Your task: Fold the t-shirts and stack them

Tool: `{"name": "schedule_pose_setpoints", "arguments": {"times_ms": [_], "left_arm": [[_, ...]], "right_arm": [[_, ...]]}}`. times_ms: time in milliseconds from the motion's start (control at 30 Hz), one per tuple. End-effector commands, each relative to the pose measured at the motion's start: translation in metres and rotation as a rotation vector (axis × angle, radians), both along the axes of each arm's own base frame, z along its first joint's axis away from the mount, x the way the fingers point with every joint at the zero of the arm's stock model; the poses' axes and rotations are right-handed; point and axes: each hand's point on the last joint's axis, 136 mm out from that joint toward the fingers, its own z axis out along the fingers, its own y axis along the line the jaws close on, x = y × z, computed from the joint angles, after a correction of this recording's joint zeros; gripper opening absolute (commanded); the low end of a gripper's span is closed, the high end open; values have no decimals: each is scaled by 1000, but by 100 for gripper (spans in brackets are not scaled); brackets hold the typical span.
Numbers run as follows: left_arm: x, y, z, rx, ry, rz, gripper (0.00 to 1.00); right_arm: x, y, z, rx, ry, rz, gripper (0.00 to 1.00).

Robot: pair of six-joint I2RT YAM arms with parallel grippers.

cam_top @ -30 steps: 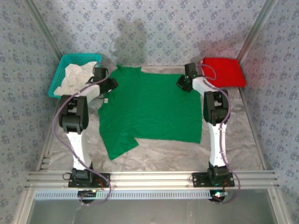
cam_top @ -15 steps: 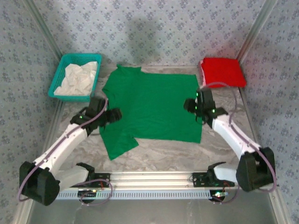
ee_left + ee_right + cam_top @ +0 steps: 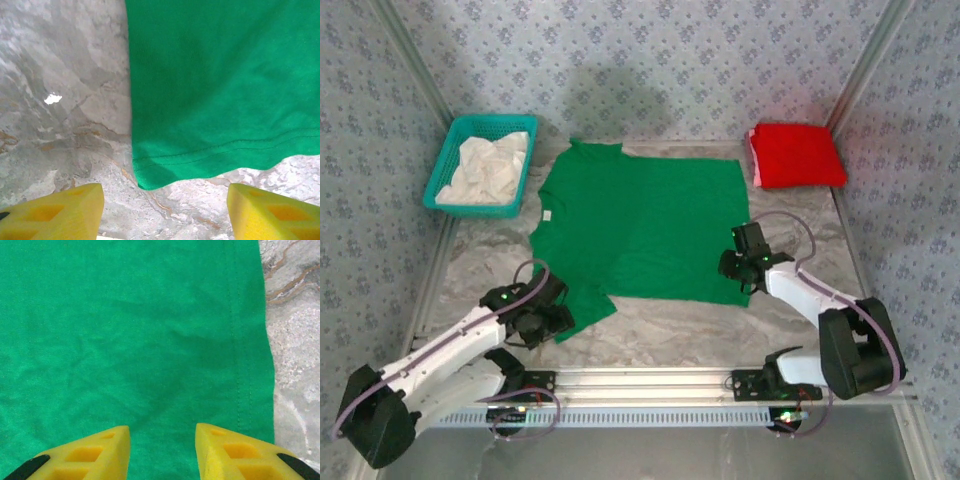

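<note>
The green t-shirt (image 3: pixel 640 230) lies spread flat in the middle of the table, its collar toward the left. The red t-shirt (image 3: pixel 797 155) sits folded at the back right. My left gripper (image 3: pixel 556 320) hovers at the green shirt's near-left corner. In the left wrist view that gripper (image 3: pixel 165 212) is open wide over bare table, just short of the hemmed corner of the green t-shirt (image 3: pixel 215 90). My right gripper (image 3: pixel 732 264) is low over the near-right corner. Seen from its wrist, the right gripper (image 3: pixel 162 450) is open above green t-shirt (image 3: pixel 125 340) fabric beside the side hem, holding nothing.
A teal mesh basket (image 3: pixel 448 165) holding a crumpled white cloth (image 3: pixel 490 165) stands at the back left. Marbled tabletop (image 3: pixel 660 325) shows on the right in the right wrist view (image 3: pixel 295 340). Patterned walls close in three sides.
Both arms have swept from the shirt's far corners down to its near corners. Both grippers have opened wider, and the shirt's far right corner now lies flat.
</note>
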Motion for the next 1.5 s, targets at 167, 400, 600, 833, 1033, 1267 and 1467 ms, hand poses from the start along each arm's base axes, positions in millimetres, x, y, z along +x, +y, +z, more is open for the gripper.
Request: {"name": "schedule_pose_setpoints", "arguments": {"times_ms": [167,400,600,833,1033,1267,1467], "left_arm": [[5,-8,-19,-8,8,40,63],[16,-18,-28,-34,-29,28,50],[12,-11,-30,-16,-28,33,18],[17,-4,-16,7,-74,37,0],[23,4,-8,21,-119,60,0],[30,0,-13,4,-116,55,0],[31,1,-12,2,-117,53,0]], "right_arm": [[14,-2,0,-19,-31,-7,42],[11,-5,-5,-22,-21,-17,42],[10,-8,-3,-11,-20,-32,42],[-11,-19,4,92,74,-120,43],[-52,-36,8,220,219,-247,44],[-66,-36,-10,282,324,-237,46],[-71,-35,-27,269,364,-248,46]]}}
